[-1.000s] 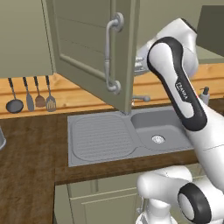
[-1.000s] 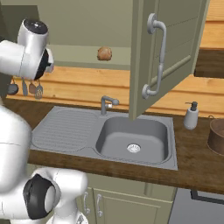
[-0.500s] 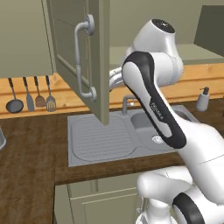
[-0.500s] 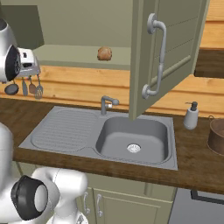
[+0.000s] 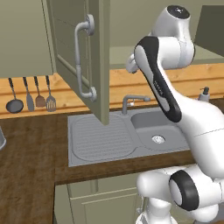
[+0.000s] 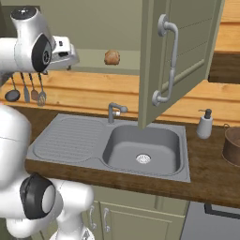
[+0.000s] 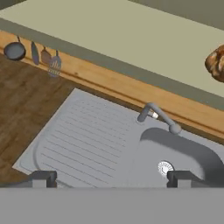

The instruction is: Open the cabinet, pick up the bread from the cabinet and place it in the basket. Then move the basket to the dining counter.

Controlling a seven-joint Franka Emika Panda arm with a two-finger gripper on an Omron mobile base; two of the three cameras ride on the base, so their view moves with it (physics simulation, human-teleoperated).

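The cabinet (image 6: 187,56) is showing sage-green panelled doors with grey handles (image 6: 166,61), the bread (image 6: 112,57) is showing mottled tan-brown, the sink (image 6: 140,150) is showing flat grey with a ribbed drainer, the desk (image 5: 30,166) is showing dark brown wood grain, and the wall strip (image 6: 93,91) is showing orange wood.
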